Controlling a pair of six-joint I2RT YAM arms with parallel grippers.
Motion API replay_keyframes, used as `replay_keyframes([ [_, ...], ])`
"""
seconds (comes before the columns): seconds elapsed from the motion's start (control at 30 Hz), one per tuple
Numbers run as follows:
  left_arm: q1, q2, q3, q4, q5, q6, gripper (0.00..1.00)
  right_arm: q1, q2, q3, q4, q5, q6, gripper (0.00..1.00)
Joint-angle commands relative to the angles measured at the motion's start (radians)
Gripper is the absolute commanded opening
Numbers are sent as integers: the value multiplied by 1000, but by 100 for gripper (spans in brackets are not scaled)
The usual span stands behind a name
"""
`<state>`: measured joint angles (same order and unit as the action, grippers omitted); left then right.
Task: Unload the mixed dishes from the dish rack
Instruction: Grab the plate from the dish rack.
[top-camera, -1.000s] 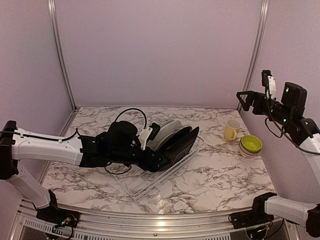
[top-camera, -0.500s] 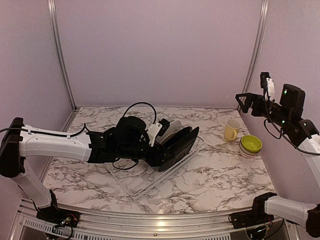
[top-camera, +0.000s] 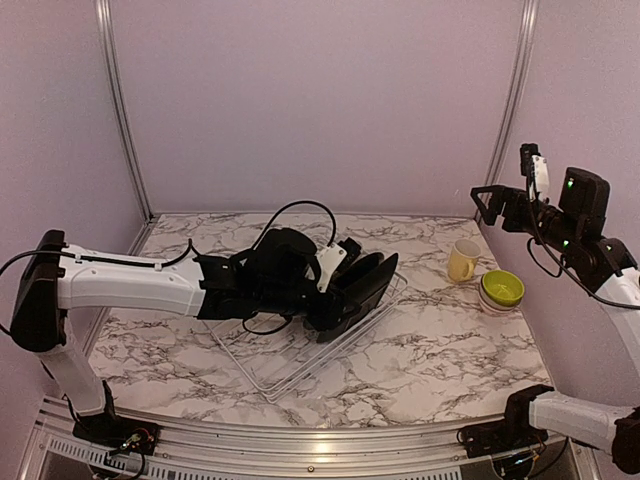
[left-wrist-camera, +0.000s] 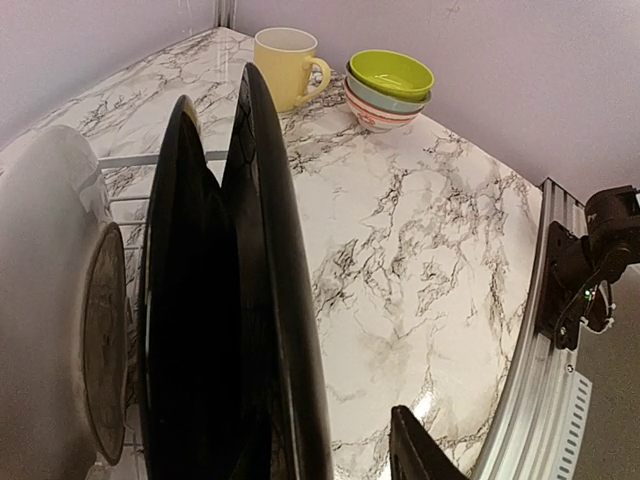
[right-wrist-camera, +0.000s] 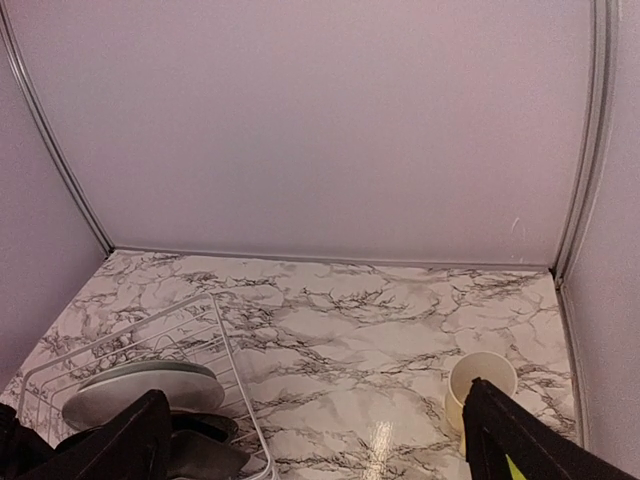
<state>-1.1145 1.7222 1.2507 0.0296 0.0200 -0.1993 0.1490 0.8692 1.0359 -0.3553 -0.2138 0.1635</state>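
The dish rack (top-camera: 292, 366) sits mid-table and holds two black squarish plates (top-camera: 366, 280) on edge. In the left wrist view the black plates (left-wrist-camera: 265, 260) stand beside a whitish plate (left-wrist-camera: 45, 300). My left gripper (top-camera: 338, 292) is open at the front black plate. One finger (left-wrist-camera: 415, 452) shows clear to its right; the other is hidden behind the plates. My right gripper (top-camera: 492, 200) is wide open and empty, raised high at the right. The pale yellow mug (top-camera: 462, 260) and the lime-green bowl (top-camera: 502, 287) stand on the table at the right.
The lime-green bowl (left-wrist-camera: 390, 72) is stacked on the pale grey-green bowl (left-wrist-camera: 385, 98) and the red-patterned bowl (left-wrist-camera: 378, 118), next to the mug (left-wrist-camera: 285, 65). From the right wrist view the rack (right-wrist-camera: 225, 350) is at lower left. Purple walls enclose the table.
My left arm has reached further right along the rack, bringing its gripper up to the black plates and covering the whitish plate from above. The right arm has barely moved.
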Motion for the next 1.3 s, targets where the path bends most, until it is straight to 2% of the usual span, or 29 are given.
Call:
replay_keyframes([
  [0.0,-6,45,50,-97,-77,34,42,3,-9,7,7,14,-1,99],
  [0.23,-14,100,138,-187,-110,60,38,3,-13,7,3,22,-5,99],
  [0.47,-21,136,192,-239,-116,73,40,3,-25,-3,-2,30,-9,99],
  [0.6,-25,138,207,-248,-123,71,30,3,-34,-6,-9,37,-15,98],
  [0.93,-28,153,236,-277,-116,82,14,3,-53,-16,-16,48,-22,99],
  [1.27,-30,131,253,-307,-63,154,4,3,-58,-20,-16,56,-25,98],
])
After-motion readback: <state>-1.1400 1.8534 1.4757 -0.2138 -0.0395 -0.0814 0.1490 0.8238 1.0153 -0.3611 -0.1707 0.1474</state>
